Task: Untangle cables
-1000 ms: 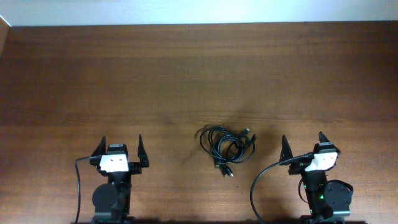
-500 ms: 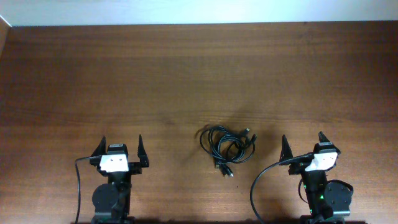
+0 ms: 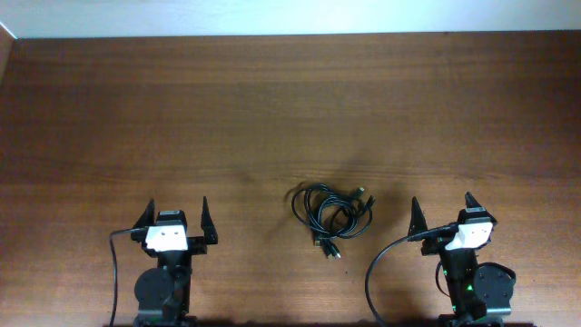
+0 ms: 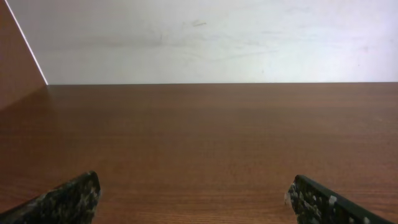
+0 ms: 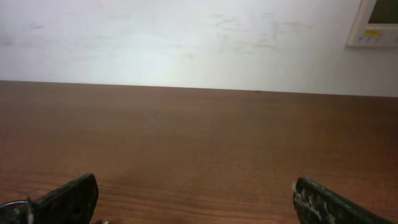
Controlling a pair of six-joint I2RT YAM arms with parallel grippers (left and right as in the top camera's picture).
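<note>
While parked at the near edge of the table (image 3: 272,109), folded low and upright, both pointing toward the far wall (image 3: 272,16). Left gripper (image 3: 177,205) at the near left, white-capped, jaws spread wide, gripping nothing. Right gripper (image 3: 442,200) at the near right, same pose, turned a little to one side, jaws equally wide apart and empty. A thicker black arm lead (image 3: 374,272) looping out from the right arm's base, a thinner one (image 3: 113,263) from the left.

The cables (image 3: 331,213): thin black cords bunched in loose overlapping loops, flat on the wood between the two arms, nearer the right one, touching neither. Small plug ends poking out at the near side of the bunch and at its far right.

Dark reddish-brown wood grain across the whole surface. Pale, faintly scuffed wall behind.

From the left wrist: dark speckled fingertips (image 4: 74,196) in the lower corners, bare wood between them, a brown upright surface (image 4: 15,68) at the far left. From the right wrist: the same framing, plus a white wall panel (image 5: 376,25) with a small yellow label at upper right. No cords visible in the left wrist view.
</note>
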